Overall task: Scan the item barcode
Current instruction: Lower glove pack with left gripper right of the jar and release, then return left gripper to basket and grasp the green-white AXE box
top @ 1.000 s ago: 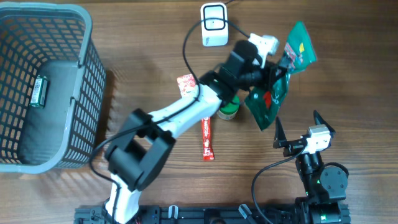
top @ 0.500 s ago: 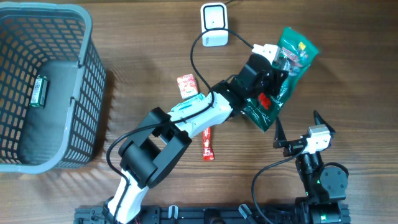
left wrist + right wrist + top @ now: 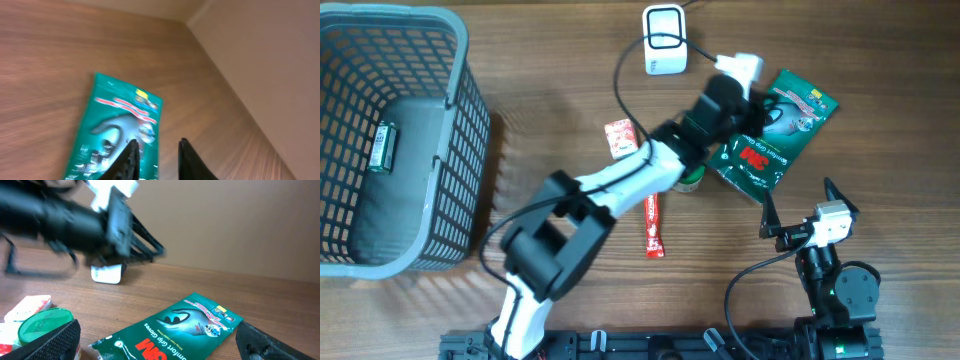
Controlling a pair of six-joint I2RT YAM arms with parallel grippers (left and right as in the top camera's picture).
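Wood-grain tabletop (image 3: 550, 60) under green glove packet (image 3: 772, 135), beige wall (image 3: 225, 220) behind.

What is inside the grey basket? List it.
One small green packet lies near one side wall of the grey mesh basket; the rest of the floor looks bare. The spot beneath it is covered.

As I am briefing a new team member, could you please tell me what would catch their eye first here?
The green glove packet lies flat on the wooden table, right of centre. The left arm stretches diagonally across the table, its pincer above the packet, near the white scanner. A large grey basket fills the left side.
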